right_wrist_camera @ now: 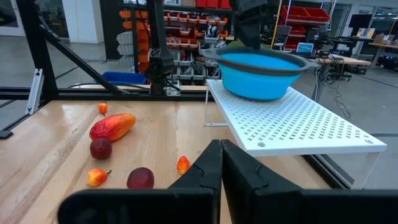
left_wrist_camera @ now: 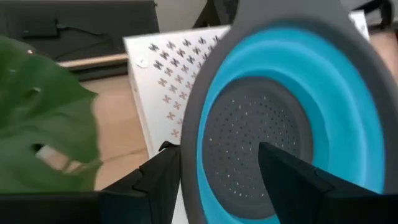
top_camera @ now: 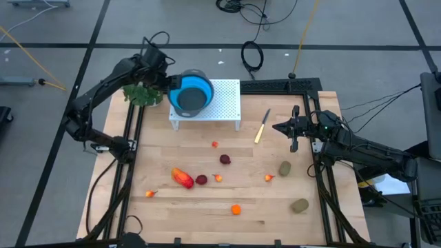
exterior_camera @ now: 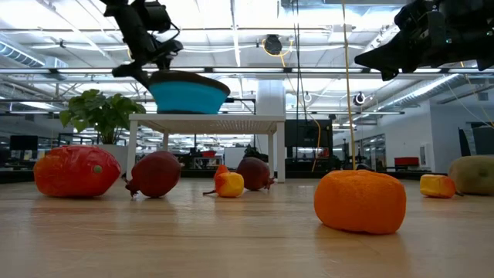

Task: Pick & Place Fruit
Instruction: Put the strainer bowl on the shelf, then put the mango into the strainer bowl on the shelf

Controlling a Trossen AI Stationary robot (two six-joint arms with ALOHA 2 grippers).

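A blue bowl with a grey rim (top_camera: 191, 94) stands on a white perforated stand (top_camera: 219, 103) at the table's far side. My left gripper (left_wrist_camera: 214, 149) is open over the bowl's left rim, one finger outside it and one inside. The fruit lies on the wooden table: a long red-orange piece (top_camera: 182, 178), two dark red balls (top_camera: 225, 159) (top_camera: 201, 180), an orange ball (top_camera: 236, 209), two olive ovals (top_camera: 284, 168) (top_camera: 300, 205) and small orange-red bits (top_camera: 269, 178). My right gripper (top_camera: 278, 127) is shut, held level above the table's right side.
A pale-handled knife (top_camera: 262, 127) lies on the table right of the stand. A green leafy plant (top_camera: 141, 93) stands at the far left, close beside my left arm. Black frame rails (top_camera: 131, 138) run along the table's left and right edges.
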